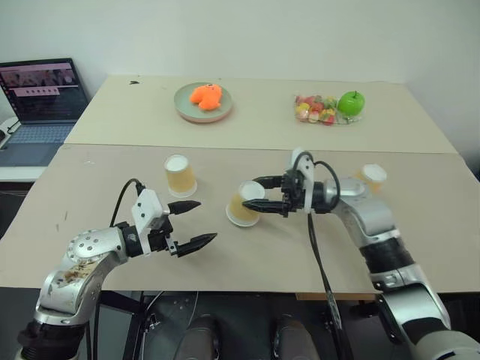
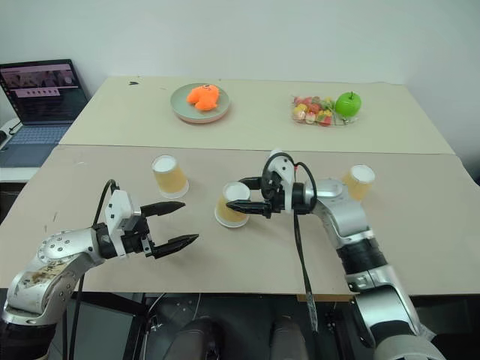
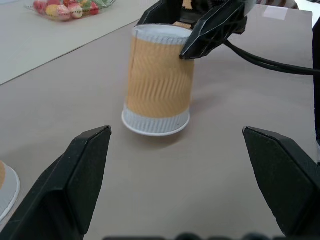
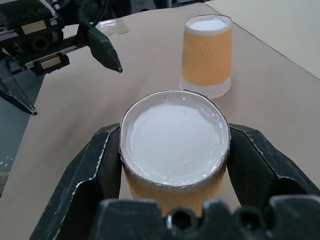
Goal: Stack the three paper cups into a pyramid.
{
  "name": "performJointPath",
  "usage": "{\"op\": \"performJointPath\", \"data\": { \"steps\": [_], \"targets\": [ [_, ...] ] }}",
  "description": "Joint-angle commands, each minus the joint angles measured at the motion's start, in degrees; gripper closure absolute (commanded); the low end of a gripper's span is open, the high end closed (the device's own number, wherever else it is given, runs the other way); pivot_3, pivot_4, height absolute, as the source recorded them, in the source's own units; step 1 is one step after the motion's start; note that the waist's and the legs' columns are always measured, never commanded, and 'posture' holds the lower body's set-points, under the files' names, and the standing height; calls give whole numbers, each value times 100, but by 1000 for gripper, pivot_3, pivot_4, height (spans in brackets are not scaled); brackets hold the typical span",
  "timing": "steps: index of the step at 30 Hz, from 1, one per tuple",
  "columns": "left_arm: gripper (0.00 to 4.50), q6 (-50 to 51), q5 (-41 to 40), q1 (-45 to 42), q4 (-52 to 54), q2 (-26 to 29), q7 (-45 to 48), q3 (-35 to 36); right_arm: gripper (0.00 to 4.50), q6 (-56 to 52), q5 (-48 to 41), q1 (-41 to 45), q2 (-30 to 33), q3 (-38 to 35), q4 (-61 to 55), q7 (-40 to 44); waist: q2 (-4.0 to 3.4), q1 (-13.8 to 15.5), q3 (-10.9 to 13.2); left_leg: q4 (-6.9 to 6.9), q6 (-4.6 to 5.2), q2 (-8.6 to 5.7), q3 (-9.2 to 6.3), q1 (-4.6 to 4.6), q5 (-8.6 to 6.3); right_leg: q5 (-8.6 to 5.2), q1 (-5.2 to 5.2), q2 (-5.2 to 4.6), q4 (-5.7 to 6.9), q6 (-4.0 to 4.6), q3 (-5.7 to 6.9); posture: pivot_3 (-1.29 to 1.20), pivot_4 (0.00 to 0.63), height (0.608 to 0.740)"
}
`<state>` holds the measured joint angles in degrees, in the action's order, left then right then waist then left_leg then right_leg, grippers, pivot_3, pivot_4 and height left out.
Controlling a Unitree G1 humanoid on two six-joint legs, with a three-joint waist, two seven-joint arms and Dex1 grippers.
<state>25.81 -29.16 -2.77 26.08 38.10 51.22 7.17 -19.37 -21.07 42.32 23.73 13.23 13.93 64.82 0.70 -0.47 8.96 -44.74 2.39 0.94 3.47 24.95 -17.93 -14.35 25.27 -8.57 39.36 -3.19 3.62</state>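
Three tan-orange paper cups stand upside down on the table. My right gripper (image 1: 253, 193) is shut on the middle cup (image 1: 244, 208), its fingers (image 4: 100, 160) pressed against the sides just under the white base; this cup leans slightly. Left of it and a little further back stands another cup (image 1: 180, 174), also seen from the right wrist (image 4: 206, 52). The third cup (image 1: 372, 177) stands behind my right forearm. My left gripper (image 1: 191, 223) is open and empty, low over the table and pointing at the held cup (image 3: 159, 85) from a short distance.
On the far table are a green plate (image 1: 184, 111) with an orange toy (image 1: 205, 96), and a bag of sweets (image 1: 315, 109) beside a green apple (image 1: 350, 102). An open laptop (image 1: 41, 97) stands at the far left. A black cable (image 1: 319, 262) hangs from my right wrist.
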Motion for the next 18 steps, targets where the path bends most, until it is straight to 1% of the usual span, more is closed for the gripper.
{"op": "performJointPath", "data": {
  "steps": [1, 4, 8, 10, 12, 13, 18],
  "targets": [
    [0, 71, -133, 211, 508, 26, -267, 276, 1744, 595, 233, 449, -226, 45, 648, 348, -1, -1, 1, 0, 0, 0, 0, 1, 0, 0, 0, 0, 0, 0, 1, 0, 150, 673],
    [0, 130, -200, 350, 690, -1, -446, 376, 1744, 921, 399, 764, -415, 61, 1264, 564, -1, -21, 3, -1, -4, 0, 0, 0, 2, 0, 0, -1, 2, 0, -1, 0, 150, 673],
    [0, 154, -247, 436, 787, 11, -559, 414, 1744, 1251, 572, 975, -543, 11, 1855, 717, -2, -30, 4, 0, -14, -1, -1, 1, 8, 0, 5, 0, 8, 1, 1, 0, 150, 673],
    [0, 155, -251, 461, 829, 15, -607, 414, 744, 1358, 638, 1056, -575, -20, 2109, 747, -3, -46, 4, 0, -15, -4, 2, 1, 8, 0, 5, 0, 8, 1, -2, 0, 150, 673],
    [0, 155, -262, 443, 833, 16, -632, 392, 132, 1366, 684, 1107, -597, -68, 2242, 707, -3, -41, 4, 0, -16, -3, 2, 1, 9, 0, 6, 0, 9, 1, -1, 0, 150, 673],
    [0, 156, -281, 399, 815, 8, -623, 356, 48, 1195, 630, 1111, -569, -110, 2199, 746, -3, -39, 5, 0, -18, -2, 1, 1, 10, 0, 8, 0, 12, 1, 0, 0, 150, 673],
    [0, 114, -275, 1, 538, 4, -461, 85, 48, 209, 199, 914, -246, -532, 1553, 767, -4, -20, 6, -1, -25, -2, 0, 20, 14, 0, 28, -6, 25, 3, -2, 0, 150, 673]
  ]
}}
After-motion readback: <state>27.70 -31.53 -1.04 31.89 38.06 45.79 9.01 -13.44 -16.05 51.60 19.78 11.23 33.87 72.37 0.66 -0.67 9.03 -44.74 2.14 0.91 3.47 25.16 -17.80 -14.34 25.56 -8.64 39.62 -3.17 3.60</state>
